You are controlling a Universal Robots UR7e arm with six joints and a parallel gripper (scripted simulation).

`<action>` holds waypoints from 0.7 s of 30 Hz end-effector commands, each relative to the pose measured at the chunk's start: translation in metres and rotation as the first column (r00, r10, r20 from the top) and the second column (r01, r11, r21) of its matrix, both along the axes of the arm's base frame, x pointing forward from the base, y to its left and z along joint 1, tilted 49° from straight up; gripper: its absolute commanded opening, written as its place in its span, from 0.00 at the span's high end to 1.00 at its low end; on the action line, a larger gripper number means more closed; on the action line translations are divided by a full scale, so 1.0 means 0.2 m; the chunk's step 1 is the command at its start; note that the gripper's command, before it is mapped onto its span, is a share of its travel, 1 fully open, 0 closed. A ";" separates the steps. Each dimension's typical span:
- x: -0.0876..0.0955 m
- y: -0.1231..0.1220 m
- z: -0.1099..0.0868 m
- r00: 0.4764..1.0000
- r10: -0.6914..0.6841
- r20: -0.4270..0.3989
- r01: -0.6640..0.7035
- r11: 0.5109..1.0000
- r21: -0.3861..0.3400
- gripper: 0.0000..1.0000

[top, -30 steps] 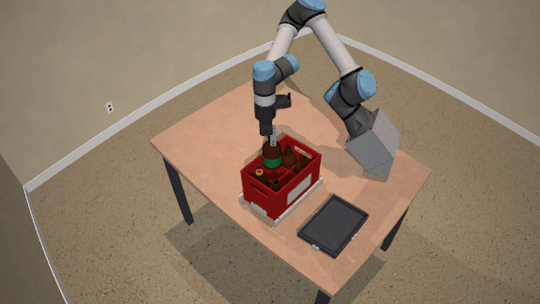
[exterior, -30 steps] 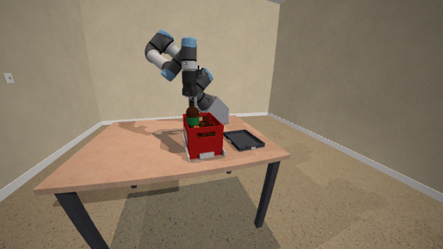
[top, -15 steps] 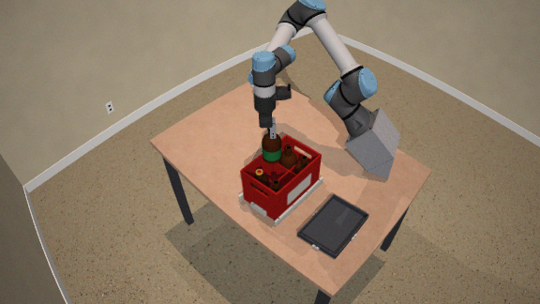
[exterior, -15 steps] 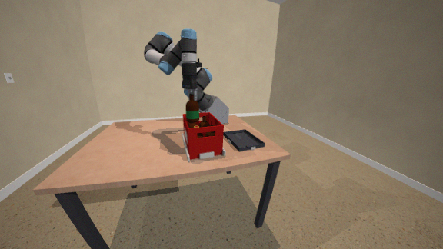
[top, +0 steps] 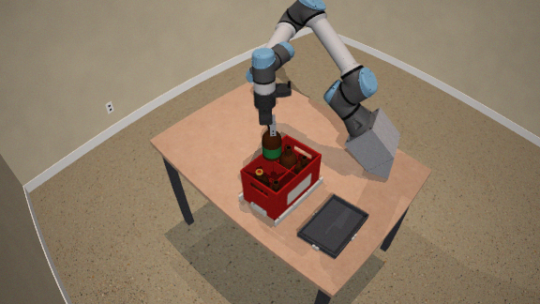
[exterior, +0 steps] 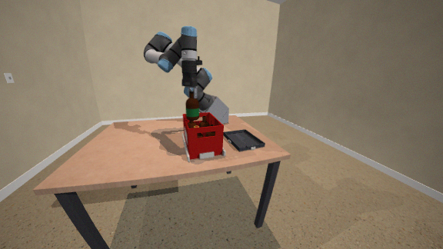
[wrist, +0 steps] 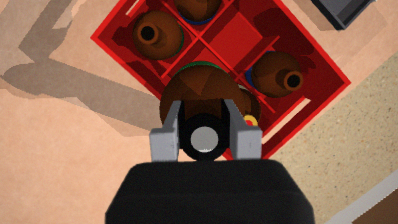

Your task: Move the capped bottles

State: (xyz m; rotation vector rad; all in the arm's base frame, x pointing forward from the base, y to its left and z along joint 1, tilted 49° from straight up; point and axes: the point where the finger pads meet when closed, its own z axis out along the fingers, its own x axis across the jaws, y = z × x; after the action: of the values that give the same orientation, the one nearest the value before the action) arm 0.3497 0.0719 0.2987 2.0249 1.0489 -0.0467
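My gripper [top: 272, 128] [exterior: 191, 94] [wrist: 203, 114] is shut on the neck of a brown bottle with a green label [top: 271, 146] [exterior: 192, 109] [wrist: 200, 87] and a grey cap. It holds the bottle upright, mostly lifted above the red crate [top: 300, 187] [exterior: 204, 142] [wrist: 320, 57]. In the crate stand two open brown bottles [wrist: 157, 35] [wrist: 280, 75], another brown bottle [wrist: 197, 7] cut by the top edge, and a bottle with a yellow cap [top: 259, 173] [wrist: 250, 120]. The dark tray [top: 333, 225] [exterior: 244, 140] [wrist: 342, 10] lies to the crate's right.
The arm's grey base block [top: 372, 145] [exterior: 217, 107] stands behind the crate. The table edge [wrist: 330, 135] runs close to the crate's near side in the wrist view.
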 end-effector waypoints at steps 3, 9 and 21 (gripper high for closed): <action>-0.01 0.02 0.02 1.000 -0.002 0.000 0.002 1.000 0.000 1.00; -0.06 0.04 -0.04 1.000 -0.001 0.000 0.001 1.000 0.000 1.00; -0.13 0.08 -0.11 1.000 -0.001 0.000 0.001 1.000 0.000 1.00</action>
State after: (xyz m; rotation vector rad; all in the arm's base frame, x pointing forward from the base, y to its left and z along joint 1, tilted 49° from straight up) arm 0.3243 0.0869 0.2766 2.0256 1.0486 -0.0488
